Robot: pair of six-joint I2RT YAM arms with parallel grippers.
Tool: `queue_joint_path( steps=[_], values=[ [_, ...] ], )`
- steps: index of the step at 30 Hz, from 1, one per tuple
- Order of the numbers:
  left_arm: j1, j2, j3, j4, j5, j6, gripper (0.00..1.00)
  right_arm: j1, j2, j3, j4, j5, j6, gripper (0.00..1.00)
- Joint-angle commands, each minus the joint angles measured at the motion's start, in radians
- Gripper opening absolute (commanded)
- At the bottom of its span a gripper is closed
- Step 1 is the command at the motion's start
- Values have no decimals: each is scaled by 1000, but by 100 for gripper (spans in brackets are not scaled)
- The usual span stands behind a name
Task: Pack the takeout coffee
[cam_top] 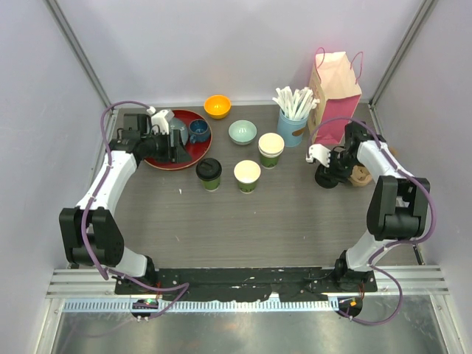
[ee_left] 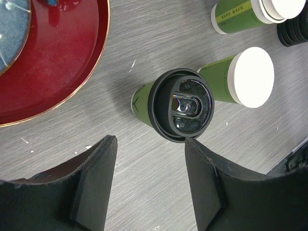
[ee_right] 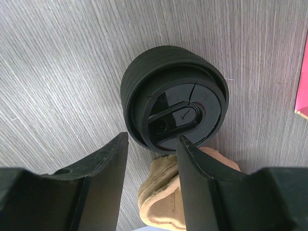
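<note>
The lidded cup (cam_top: 209, 173) stands mid-worktop (cam_top: 280, 221), with the uncovered cup (cam_top: 247, 175) just beside it at 3 o'clock. The left end effector (ee_left: 150, 149) hovers released over the red tray (ee_left: 57, 72), at 10 o'clock from the lidded cup. The right end effector (ee_right: 151, 144), also released, hangs above the stack of black lids (ee_right: 175, 103) near the worktop's 3 o'clock edge.

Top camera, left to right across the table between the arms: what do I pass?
First the red plate → lidded green cup → open green cup → stacked green cups → light-blue cup of white sticks → pink paper bag.
</note>
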Motion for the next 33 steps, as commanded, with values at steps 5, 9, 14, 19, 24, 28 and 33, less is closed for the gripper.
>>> queue_joint_path(
  steps=[5,9,14,19,24,28,33],
  values=[
    [7,0,35,-4,18,8,62,26,26,0,26,30,-45,49],
    [7,3,32,-1,17,10,62,43,60,30,-18,27,-47,44],
    [7,2,30,-2,15,11,62,50,68,40,-37,29,-44,31],
    [7,6,30,-1,21,10,62,69,48,31,-37,36,-38,13],
    [7,6,29,-1,26,10,62,83,23,40,-48,49,-24,7],
    [7,8,29,2,26,10,62,88,6,66,-51,47,5,1],
    [7,8,29,1,29,10,62,88,2,120,-78,56,65,1]
  ],
)
